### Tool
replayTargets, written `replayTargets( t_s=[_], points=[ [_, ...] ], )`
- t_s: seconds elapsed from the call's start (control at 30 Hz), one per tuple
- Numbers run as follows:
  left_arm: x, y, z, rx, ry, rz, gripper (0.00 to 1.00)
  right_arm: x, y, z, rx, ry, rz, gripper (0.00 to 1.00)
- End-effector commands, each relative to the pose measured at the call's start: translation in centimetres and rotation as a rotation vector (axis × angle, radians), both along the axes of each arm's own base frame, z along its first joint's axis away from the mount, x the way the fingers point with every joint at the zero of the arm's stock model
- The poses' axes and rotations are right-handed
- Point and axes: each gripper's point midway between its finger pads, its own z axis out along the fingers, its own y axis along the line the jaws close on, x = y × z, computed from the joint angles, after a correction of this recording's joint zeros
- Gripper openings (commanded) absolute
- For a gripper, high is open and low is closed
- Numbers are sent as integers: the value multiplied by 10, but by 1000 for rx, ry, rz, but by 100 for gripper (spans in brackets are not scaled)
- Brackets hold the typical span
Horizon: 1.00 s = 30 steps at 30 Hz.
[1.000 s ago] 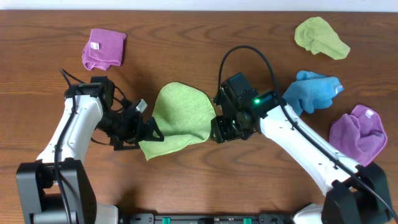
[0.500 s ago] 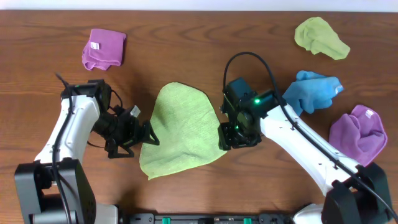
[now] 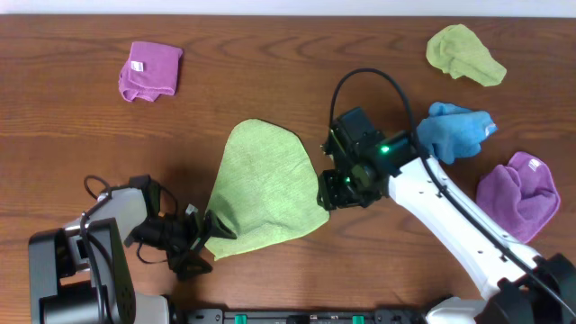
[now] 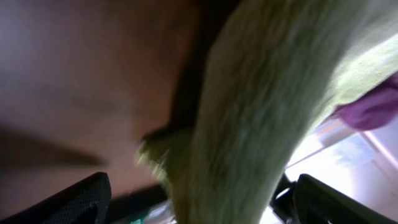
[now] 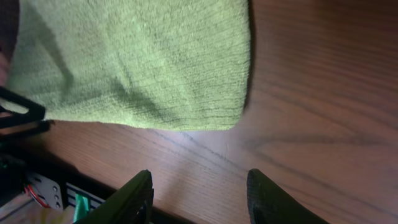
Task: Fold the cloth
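The left gripper (image 3: 196, 241) sits at the near-left corner of the lime-green cloth (image 3: 265, 184); its wrist view is blurred, but its fingers look spread wide with that corner lying between them, not clamped. The cloth is spread flat mid-table, its long axis running from that near corner away to the rounded far end. The right gripper (image 5: 199, 179) hangs open over bare wood just off the near-right corner, so each arm has a near corner within reach, the left one closer.
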Motion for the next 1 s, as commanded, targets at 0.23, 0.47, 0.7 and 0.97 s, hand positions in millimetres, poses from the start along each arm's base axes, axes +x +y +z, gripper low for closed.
replayTargets(
  t_s=[0.23, 0.47, 0.7, 0.97],
  points=[
    [6, 5, -11, 22, -74, -11, 95, 5, -2, 10, 17, -33, 1, 50],
    [33, 23, 22, 90, -220, -179, 95, 6, -1, 10, 20, -40, 2, 51],
    [36, 26, 27, 119, -257, -177, 95, 7, 0, 11, 22, -43, 2, 51],
    [27, 13, 10, 60, -236, -89, 95, 8, 0, 11, 24, -47, 2, 51]
  ],
)
